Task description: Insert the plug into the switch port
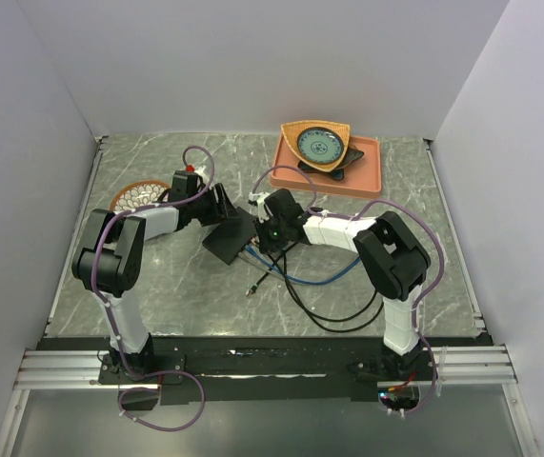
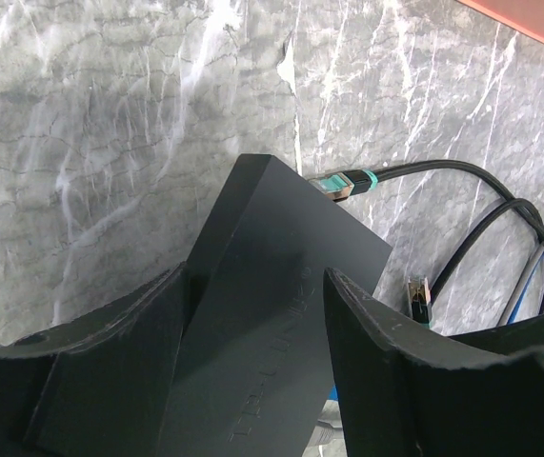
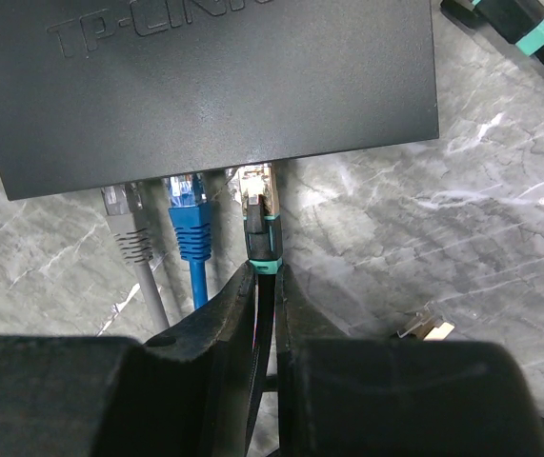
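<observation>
The switch (image 1: pixel 226 243) is a flat matte-black box, lying on the table. My left gripper (image 1: pixel 222 208) is closing on it, and in the left wrist view both fingers (image 2: pixel 138 343) are still apart. My right gripper (image 3: pixel 264 271) is shut on a black cable just behind a teal-ringed plug (image 3: pixel 258 205). The plug's metal tip is at the switch's port edge (image 3: pixel 257 164), right of a blue plug (image 3: pixel 188 205) and a grey plug (image 3: pixel 119 205). The ports themselves are hidden under the box's top face. I cannot tell how deep the tip sits.
A second teal-ringed plug (image 2: pixel 343 183) lies at the box's far corner. A loose clear plug (image 3: pixel 424 328) lies on the marble. Black and blue cables (image 1: pixel 319 286) loop in front of the right arm. An orange tray (image 1: pixel 367 176) with a bowl stands behind, and a round woven coaster (image 1: pixel 136 197) lies on the left.
</observation>
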You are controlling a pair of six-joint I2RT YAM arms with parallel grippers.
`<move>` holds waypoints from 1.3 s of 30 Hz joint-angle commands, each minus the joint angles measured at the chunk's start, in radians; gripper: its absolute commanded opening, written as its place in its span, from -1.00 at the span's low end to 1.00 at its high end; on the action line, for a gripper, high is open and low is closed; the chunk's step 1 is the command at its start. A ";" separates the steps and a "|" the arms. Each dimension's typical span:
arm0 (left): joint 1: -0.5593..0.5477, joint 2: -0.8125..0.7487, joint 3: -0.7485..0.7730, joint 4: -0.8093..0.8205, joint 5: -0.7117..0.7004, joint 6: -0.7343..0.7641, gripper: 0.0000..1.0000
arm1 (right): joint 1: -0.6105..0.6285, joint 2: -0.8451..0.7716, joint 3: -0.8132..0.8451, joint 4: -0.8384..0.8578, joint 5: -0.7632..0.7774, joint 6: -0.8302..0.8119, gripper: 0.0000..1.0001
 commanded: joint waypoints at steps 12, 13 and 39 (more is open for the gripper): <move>-0.003 0.010 -0.008 0.073 0.067 -0.015 0.22 | -0.014 0.041 0.079 -0.049 0.009 -0.007 -1.00; -0.003 0.012 -0.008 0.076 0.071 -0.016 0.22 | -0.014 0.047 0.084 -0.052 0.002 -0.013 -1.00; -0.003 0.072 0.031 0.025 0.114 0.028 0.17 | -0.014 0.085 0.193 -0.093 -0.002 -0.011 -1.00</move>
